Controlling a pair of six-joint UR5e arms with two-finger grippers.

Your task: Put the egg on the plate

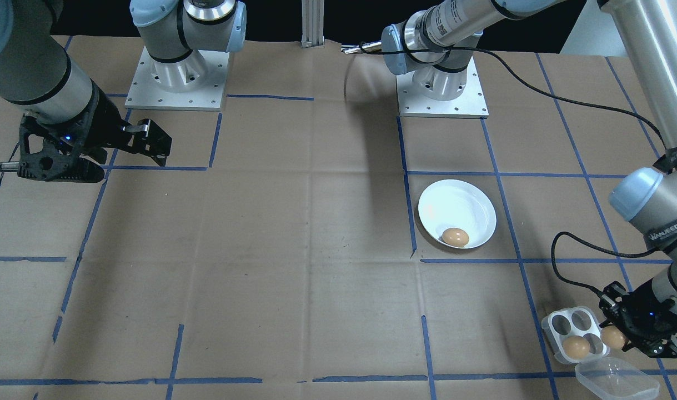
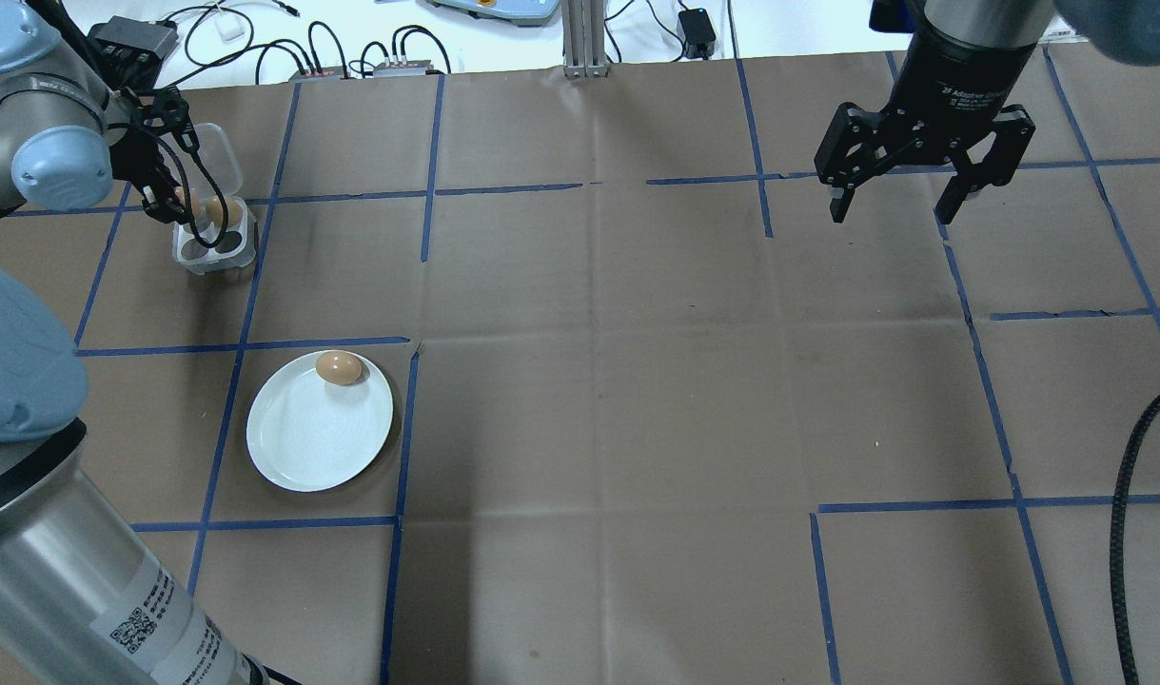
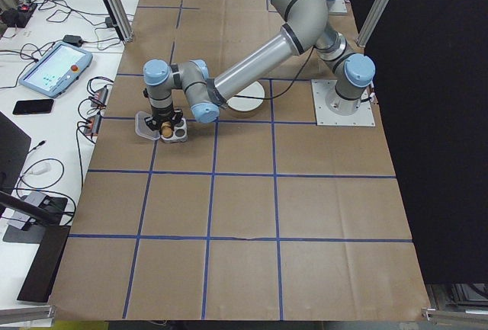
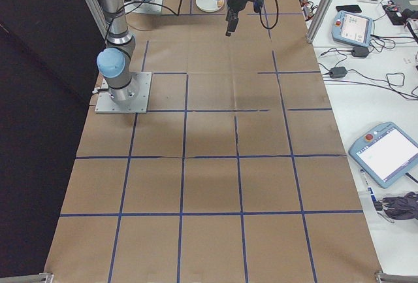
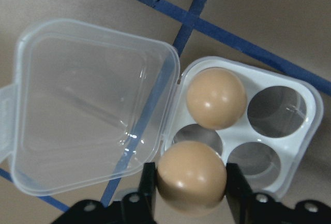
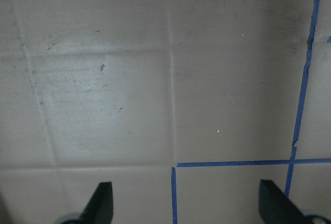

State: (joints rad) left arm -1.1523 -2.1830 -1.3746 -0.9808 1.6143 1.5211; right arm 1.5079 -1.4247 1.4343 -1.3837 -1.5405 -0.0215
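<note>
Already one egg (image 1: 455, 237) on plate (image 1: 466, 203), another in tray (image 5: 289, 146); left end effector (image 5: 191, 182) clamped on third egg (image 5: 191, 177).

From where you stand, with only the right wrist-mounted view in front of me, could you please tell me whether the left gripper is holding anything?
Observer: Yes. The left gripper is shut on a brown egg, above the clear plastic four-hole egg tray.
Operator: Thank you. Is anything left in that tray?
Observer: One more brown egg sits in a cup; the other three cups show empty.
Operator: And is the round glossy white plate bare?
Observer: No, the plate already holds one brown egg near its rim.
</note>
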